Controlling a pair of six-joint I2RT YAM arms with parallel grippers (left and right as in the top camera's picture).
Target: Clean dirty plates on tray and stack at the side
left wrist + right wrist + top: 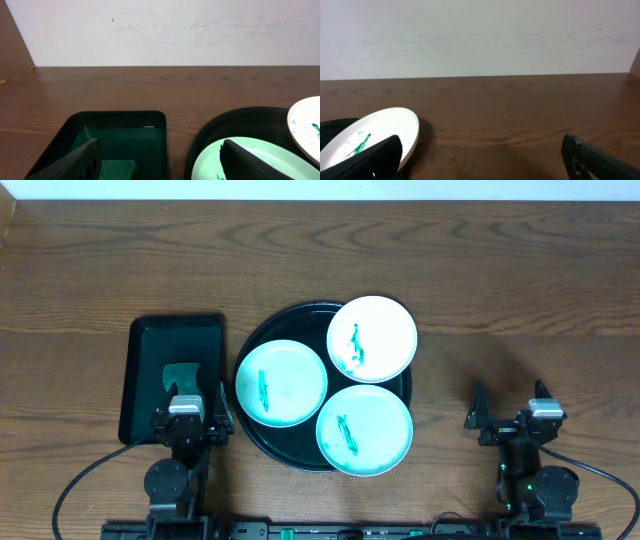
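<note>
Three small white plates with teal scribbles lie on the round black tray [254, 340]: one at the left [281, 383], one at the back right [372, 338], one at the front [364, 430]. My left gripper [191, 406] is open and empty at the table's front, over the front right part of the green tray. In the left wrist view its fingers [159, 162] frame the green tray's right edge and the black tray's rim [210, 135]. My right gripper [510, 408] is open and empty, right of the black tray. The right wrist view [482, 160] shows the back right plate [375, 132].
A rectangular dark green tray [145, 345] sits left of the black tray and holds a teal sponge [181, 375], also seen in the left wrist view [118, 169]. Bare wooden table [520, 300] lies to the right and behind.
</note>
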